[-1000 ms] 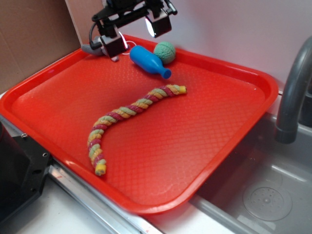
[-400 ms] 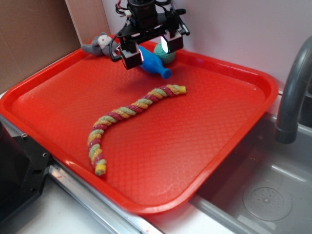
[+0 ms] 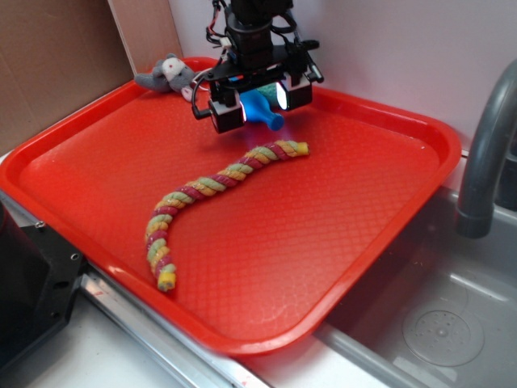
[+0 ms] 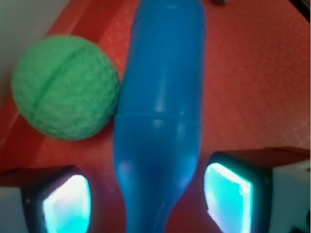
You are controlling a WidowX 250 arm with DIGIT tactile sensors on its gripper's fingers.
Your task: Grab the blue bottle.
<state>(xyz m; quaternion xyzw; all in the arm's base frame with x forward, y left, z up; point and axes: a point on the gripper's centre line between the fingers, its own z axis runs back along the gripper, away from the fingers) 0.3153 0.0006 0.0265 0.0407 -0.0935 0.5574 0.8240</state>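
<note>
The blue bottle lies on its side at the back of the red tray, neck pointing toward the front right. In the wrist view the blue bottle fills the middle, its neck running down between my two pads. My gripper hangs right over it, open, one jaw on each side of the bottle, with a gap on both sides. My gripper touches nothing that I can see.
A green knitted ball lies against the bottle's left side in the wrist view. A grey plush toy lies at the tray's back left corner. A braided rope toy lies mid-tray. A sink and grey faucet stand right.
My gripper has moved right and down from the back left of the tray until it straddles the blue bottle. The bottle and the other toys have not moved.
</note>
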